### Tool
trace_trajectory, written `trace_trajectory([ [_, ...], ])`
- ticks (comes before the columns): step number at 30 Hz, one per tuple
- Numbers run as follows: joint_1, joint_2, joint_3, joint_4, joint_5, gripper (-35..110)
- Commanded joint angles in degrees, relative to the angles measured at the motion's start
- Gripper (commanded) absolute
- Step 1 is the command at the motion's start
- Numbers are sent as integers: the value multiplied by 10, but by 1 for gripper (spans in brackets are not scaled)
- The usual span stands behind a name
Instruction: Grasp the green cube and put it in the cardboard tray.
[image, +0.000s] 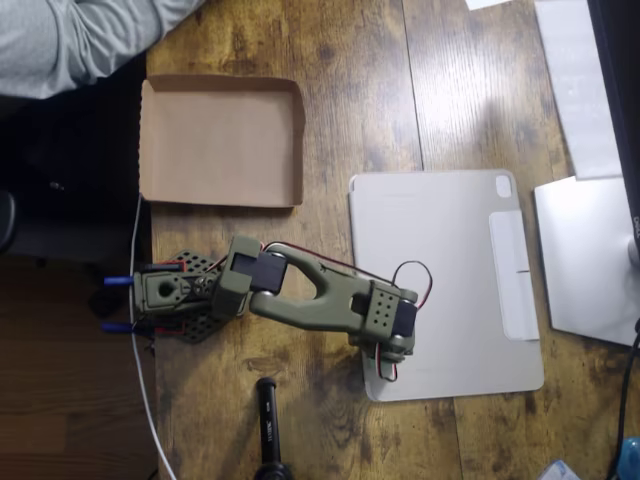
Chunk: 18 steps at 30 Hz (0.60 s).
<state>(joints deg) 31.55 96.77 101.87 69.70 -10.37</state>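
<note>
The cardboard tray (220, 140) lies at the upper left of the wooden table, shallow and brown, with nothing inside. The olive-green arm (300, 295) reaches from its base at the left towards the right. Its wrist points down over the left edge of a flat grey tablet cover. My gripper (392, 348) sits under the wrist motor, which hides its fingers, so I cannot tell how the jaws stand. The green cube is hidden or out of view.
The grey tablet cover (450, 280) lies right of centre. A silver monitor foot (590, 255) and white papers sit at the right edge. A black cylindrical object (268, 425) stands at the bottom. A person's grey sleeve (70, 40) rests at the top left.
</note>
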Motion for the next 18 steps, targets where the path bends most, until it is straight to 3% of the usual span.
trace_trajectory([
  [1, 11, 18, 9, -7, -18, 16],
  [11, 18, 21, 33, -49, -25, 17],
  [18, 16, 20, 39, -57, -45, 6],
])
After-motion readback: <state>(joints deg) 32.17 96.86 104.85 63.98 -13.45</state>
